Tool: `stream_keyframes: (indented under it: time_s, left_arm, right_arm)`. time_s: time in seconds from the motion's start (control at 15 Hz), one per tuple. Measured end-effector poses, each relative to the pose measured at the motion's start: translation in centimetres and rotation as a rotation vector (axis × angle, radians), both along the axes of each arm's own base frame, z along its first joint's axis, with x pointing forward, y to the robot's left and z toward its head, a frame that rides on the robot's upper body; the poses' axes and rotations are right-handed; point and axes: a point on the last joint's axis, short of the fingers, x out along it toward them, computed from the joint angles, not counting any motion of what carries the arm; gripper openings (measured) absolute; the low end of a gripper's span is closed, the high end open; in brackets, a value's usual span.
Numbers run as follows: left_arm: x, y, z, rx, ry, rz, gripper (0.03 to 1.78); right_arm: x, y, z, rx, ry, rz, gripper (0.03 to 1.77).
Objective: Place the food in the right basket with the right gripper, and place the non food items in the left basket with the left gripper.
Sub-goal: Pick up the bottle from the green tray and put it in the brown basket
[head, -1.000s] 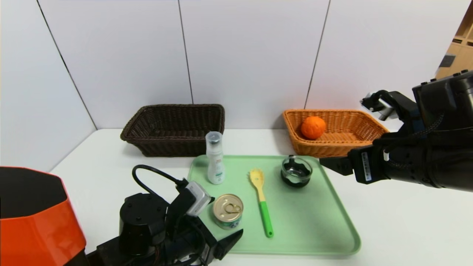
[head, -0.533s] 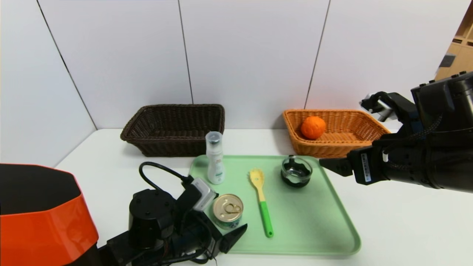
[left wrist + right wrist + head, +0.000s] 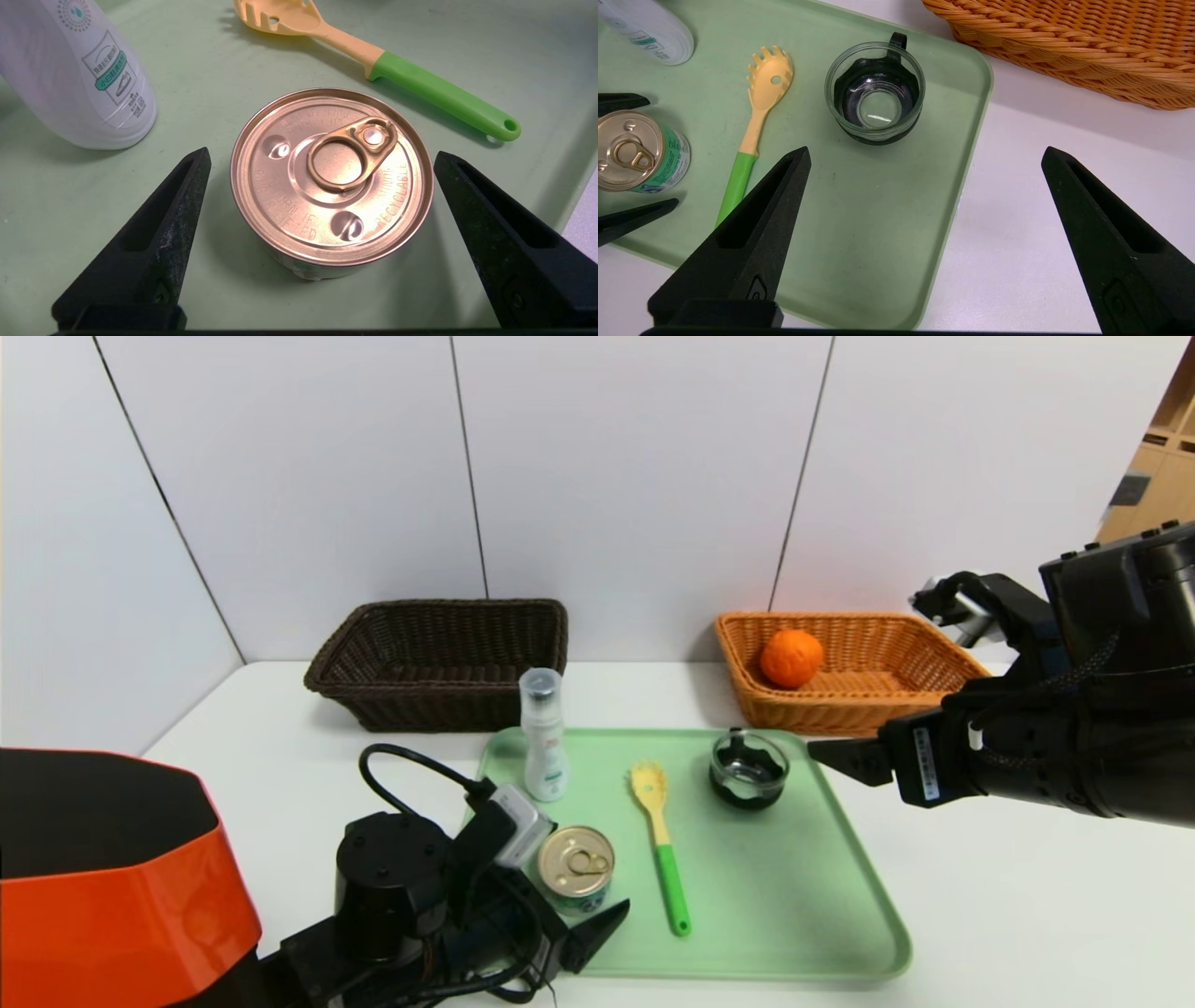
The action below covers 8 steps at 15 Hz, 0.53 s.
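The tin can (image 3: 576, 868) stands on the green tray (image 3: 794, 896), and my left gripper (image 3: 321, 155) is open with one finger on each side of it, not touching. The white bottle (image 3: 542, 737), the yellow pasta spoon (image 3: 659, 840) and the dark glass dish (image 3: 749, 770) are also on the tray. The orange (image 3: 791, 658) lies in the orange-tan right basket (image 3: 934, 653). The dark brown left basket (image 3: 373, 644) holds nothing that I can see. My right gripper (image 3: 925, 151) hangs open above the tray's right edge, near the dish, with nothing between its fingers.
Both baskets stand against the white back wall, behind the tray. White tabletop (image 3: 1027, 896) stretches to the right of the tray and in front of the right basket. The left arm's orange casing (image 3: 112, 896) fills the near left corner.
My left arm has moved forward and right, bringing its open fingers around the can. The right gripper has barely shifted. No object has moved.
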Motion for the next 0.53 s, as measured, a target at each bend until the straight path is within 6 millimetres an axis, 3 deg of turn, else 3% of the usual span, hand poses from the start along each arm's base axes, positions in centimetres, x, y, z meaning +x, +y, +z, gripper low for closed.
stream_keyframes:
  time_s: [0.53]
  left_arm:
    - [-0.54,0.49,0.68,0.018,0.014,0.004,1.69]
  right_arm:
    - [-0.08,0.02,-0.02,0.001,0.002,0.004,1.71]
